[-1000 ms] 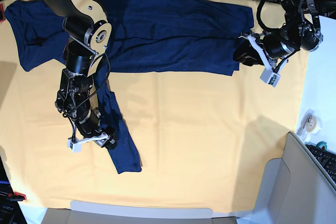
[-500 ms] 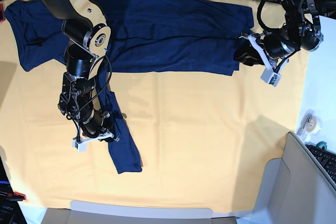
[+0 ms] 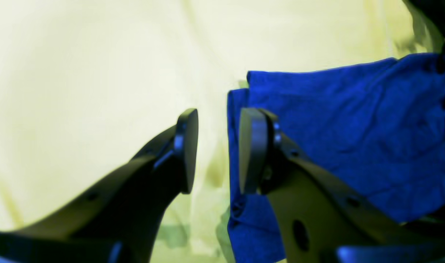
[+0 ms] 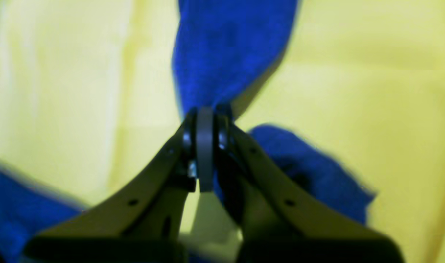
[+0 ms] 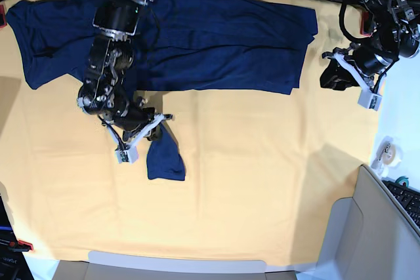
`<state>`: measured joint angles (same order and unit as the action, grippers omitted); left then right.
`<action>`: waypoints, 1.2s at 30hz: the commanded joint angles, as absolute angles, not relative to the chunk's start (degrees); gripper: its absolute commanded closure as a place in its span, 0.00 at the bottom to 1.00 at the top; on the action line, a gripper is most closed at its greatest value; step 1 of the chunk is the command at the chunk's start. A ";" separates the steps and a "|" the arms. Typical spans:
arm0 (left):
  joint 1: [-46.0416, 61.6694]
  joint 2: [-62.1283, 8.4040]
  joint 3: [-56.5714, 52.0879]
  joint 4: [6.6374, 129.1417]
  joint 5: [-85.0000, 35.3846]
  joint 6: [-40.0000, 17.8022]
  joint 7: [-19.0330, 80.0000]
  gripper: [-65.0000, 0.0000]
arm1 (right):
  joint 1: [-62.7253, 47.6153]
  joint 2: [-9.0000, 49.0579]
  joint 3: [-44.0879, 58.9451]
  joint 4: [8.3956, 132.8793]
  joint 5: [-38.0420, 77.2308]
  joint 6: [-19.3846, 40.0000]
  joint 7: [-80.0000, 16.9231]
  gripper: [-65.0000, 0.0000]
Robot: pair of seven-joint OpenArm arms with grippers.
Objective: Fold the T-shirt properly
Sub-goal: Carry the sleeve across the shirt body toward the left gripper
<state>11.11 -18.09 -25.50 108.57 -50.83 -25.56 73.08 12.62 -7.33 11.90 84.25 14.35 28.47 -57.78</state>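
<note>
Spread over the whole table, a yellow-orange cloth [image 5: 262, 181] carries the dark navy-blue long-sleeved knit T-shirt [image 5: 216, 40], its body flat along the far edge. The right gripper [image 4: 204, 146] is clamped tight on the sleeve (near the cuff end, left of centre). The left gripper [image 3: 217, 151] hangs partly open and empty at the far right, beside the shirt's hem.

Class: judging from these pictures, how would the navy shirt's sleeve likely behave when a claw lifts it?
Probably floppy: the sleeve droops and bunches below the shut right claw. Likely light, since a thin pinch carries it. It may drag on the yellow cloth.
</note>
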 commanded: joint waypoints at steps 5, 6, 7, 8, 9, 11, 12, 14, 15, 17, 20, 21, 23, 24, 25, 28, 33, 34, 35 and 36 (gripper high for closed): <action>10.51 -18.86 -28.09 109.49 -51.82 -25.80 72.13 0.73 | 1.98 -9.00 -1.45 100.09 17.71 29.67 -57.45 1.00; 10.51 -18.86 -28.09 109.49 -51.82 -25.80 72.13 0.73 | 0.13 -9.00 -3.82 102.46 17.71 29.67 -57.45 1.00; 10.59 -18.86 -28.09 109.49 -51.82 -25.80 72.13 0.73 | -1.36 -9.00 -6.02 104.31 17.63 29.67 -57.45 1.00; 10.59 -18.86 -28.09 109.49 -51.91 -25.80 72.13 0.73 | -2.51 -9.00 -8.13 105.80 17.63 29.67 -57.45 0.99; 10.59 -18.86 -28.09 109.49 -52.00 -25.80 72.13 0.73 | -3.47 -9.00 -9.98 106.68 17.63 29.67 -57.45 0.99; 10.59 -18.86 -28.09 109.49 -52.00 -25.80 72.13 0.73 | -4.79 -9.00 -13.32 107.03 17.63 29.67 -57.45 0.99; 10.68 -18.86 -28.18 109.49 -52.00 -25.80 72.13 0.73 | -5.05 -9.00 -14.90 106.77 17.63 29.67 -57.45 0.99; 10.77 -18.86 -28.18 109.49 -52.00 -25.80 72.13 0.73 | -5.05 -9.00 -18.07 106.68 17.63 29.58 -57.45 0.99; 10.77 -18.86 -28.18 109.49 -52.00 -25.80 72.13 0.73 | -5.05 -9.00 -19.47 106.59 17.63 28.79 -57.45 0.99; 10.86 -18.86 -28.18 109.49 -52.00 -25.80 72.13 0.73 | -5.05 -9.00 -22.29 106.59 17.63 25.98 -57.27 0.99; 10.86 -18.86 -28.18 109.58 -52.00 -25.80 72.40 0.73 | -4.26 -9.00 -25.63 106.51 17.63 21.58 -57.19 0.99; 10.95 -18.86 -28.18 109.58 -52.00 -25.80 72.40 0.73 | -3.82 -8.66 -26.24 106.51 17.63 20.62 -57.10 0.99; 10.95 -18.86 -28.18 109.58 -52.00 -25.80 72.40 0.73 | -3.30 -8.40 -27.56 105.98 17.63 19.65 -57.10 0.99; 10.95 -18.86 -28.26 109.58 -52.00 -25.80 72.40 0.73 | -3.30 -8.40 -27.91 105.45 17.63 19.65 -57.10 0.99; 10.95 -18.86 -28.97 109.58 -52.09 -25.80 72.40 0.73 | -3.21 -8.48 -28.35 104.75 17.63 19.65 -57.10 0.99; 10.95 -18.77 -30.90 109.58 -52.09 -25.80 72.84 0.73 | -2.07 -8.31 -30.64 103.96 17.71 19.65 -57.27 0.99; 10.95 -18.77 -31.87 109.58 -52.09 -25.80 72.92 0.73 | -0.31 -8.22 -34.15 102.55 17.71 19.65 -57.45 0.99; 10.95 -18.77 -31.87 109.58 -52.09 -25.80 72.92 0.73 | 0.04 -8.22 -34.95 102.55 17.71 19.74 -57.45 0.99; 10.95 -18.77 -31.87 109.58 -52.09 -25.89 72.92 0.73 | 0.48 -8.13 -35.82 102.55 17.80 19.74 -57.45 0.99; 10.95 -18.77 -31.87 109.58 -52.09 -25.89 72.92 0.73 | 1.10 -8.04 -37.05 102.46 17.80 19.74 -57.54 0.99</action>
<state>11.29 -17.93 -31.46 108.57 -51.31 -25.58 73.54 0.19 -6.87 -36.64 101.54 16.45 19.29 -58.96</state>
